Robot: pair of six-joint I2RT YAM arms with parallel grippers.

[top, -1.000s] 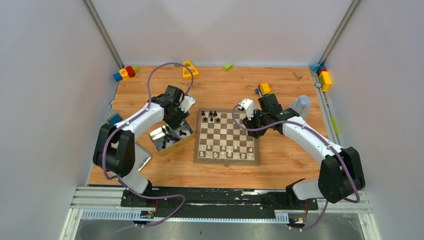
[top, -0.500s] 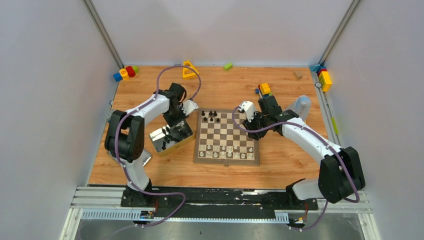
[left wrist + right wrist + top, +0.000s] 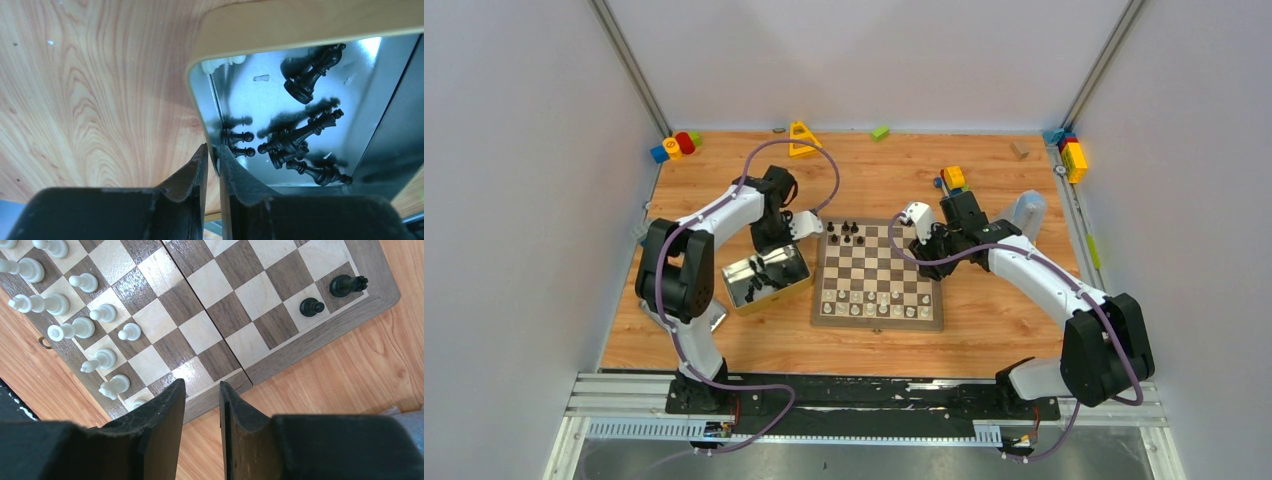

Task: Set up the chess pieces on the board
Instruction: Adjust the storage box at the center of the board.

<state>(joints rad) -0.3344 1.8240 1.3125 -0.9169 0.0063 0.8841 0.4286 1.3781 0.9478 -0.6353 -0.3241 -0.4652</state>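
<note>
Top view: the board lies mid-counter, with white pieces on its near rows and a few black pieces on the far row.
Left wrist: the left claw pinches the metal tin by its wall.
Right wrist: the right claw, slightly parted and empty, hovers over the board's edge.

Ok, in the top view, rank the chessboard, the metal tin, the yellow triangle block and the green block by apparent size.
Largest to smallest:
1. chessboard
2. metal tin
3. yellow triangle block
4. green block
The two blocks lie farther from the camera, which shrinks them a little, but the order looks safe.
</note>
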